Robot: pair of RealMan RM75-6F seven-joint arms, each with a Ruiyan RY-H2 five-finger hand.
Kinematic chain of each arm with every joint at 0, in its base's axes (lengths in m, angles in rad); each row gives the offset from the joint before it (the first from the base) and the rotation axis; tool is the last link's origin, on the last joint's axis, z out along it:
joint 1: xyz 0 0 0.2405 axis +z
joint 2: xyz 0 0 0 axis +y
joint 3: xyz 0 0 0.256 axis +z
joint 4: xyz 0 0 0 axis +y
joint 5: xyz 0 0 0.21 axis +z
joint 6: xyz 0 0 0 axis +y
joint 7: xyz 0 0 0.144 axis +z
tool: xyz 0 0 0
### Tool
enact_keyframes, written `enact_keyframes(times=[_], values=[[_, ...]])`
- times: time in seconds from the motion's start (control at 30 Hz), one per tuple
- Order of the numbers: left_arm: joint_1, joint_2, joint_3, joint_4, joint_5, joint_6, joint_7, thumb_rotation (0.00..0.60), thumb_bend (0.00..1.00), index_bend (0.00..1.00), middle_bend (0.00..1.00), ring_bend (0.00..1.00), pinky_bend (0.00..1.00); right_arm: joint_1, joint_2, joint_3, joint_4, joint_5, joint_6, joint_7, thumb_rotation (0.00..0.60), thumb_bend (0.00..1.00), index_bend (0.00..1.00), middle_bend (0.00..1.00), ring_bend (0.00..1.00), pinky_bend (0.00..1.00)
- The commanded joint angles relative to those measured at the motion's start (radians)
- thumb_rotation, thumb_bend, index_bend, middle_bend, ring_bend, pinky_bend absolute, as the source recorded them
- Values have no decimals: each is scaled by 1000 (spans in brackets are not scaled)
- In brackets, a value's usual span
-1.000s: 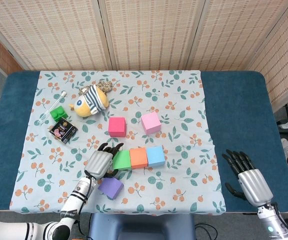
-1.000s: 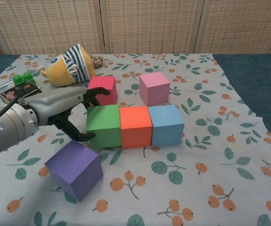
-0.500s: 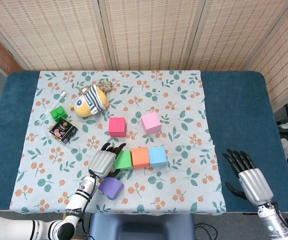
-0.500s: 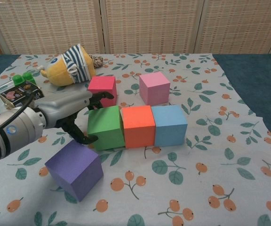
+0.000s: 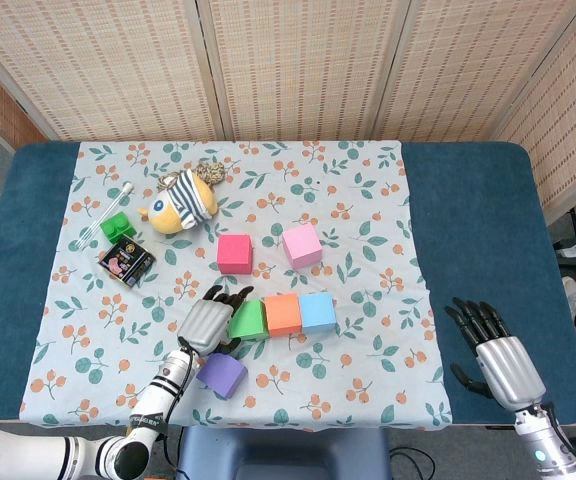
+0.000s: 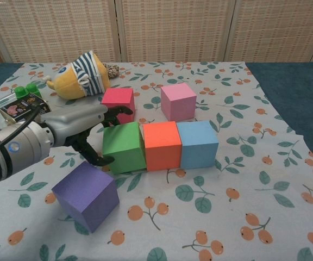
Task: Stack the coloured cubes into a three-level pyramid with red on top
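Green [image 6: 124, 147], orange [image 6: 162, 145] and blue [image 6: 199, 143] cubes stand side by side in a row on the floral cloth. My left hand [image 6: 75, 128] is at the green cube's [image 5: 247, 319] left face, fingers apart and touching it, with nothing gripped. The red cube [image 6: 118, 103] and pink cube [image 6: 178, 101] sit apart behind the row. In front of my left hand [image 5: 204, 324] a purple cube [image 6: 86, 196] lies skewed. My right hand [image 5: 493, 355] hovers open above the blue table at the front right, far from the cubes.
A striped plush toy [image 5: 180, 204], a small green brick [image 5: 114, 226] and a snack packet [image 5: 126, 261] lie at the cloth's [image 5: 368, 200] back left. Bare blue table [image 5: 478, 230] flanks the cloth on both sides.
The three-cube row has slid slightly to the right, with my left hand following against the green cube. My right hand has not moved.
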Motion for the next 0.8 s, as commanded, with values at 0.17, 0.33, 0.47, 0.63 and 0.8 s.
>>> enact_keyframes(times=[0.17,0.33,0.47,0.63,0.8], values=[[-1,15,5,-11,12,-7,-26,600,329,0,205,230,131,0,-1,2,-1,1,-1,-2,600,234,0,0,0,30],[-7,13,7,-4,14,-12,-31,600,331,0,146,225,132,-1,0,1,-2,0,-3,-1,600,234,0,0,0,30],[-10,15,8,-3,6,-18,-37,600,331,0,146,220,132,-2,1,3,-3,0,0,0,600,234,0,0,0,30],[-12,13,9,-7,18,-16,-49,600,330,0,141,217,132,-2,2,2,-2,-1,-2,2,600,234,0,0,0,30],[-13,19,12,-15,30,-10,-52,600,330,0,113,199,132,-2,4,4,-2,-1,0,6,600,234,0,0,0,30]])
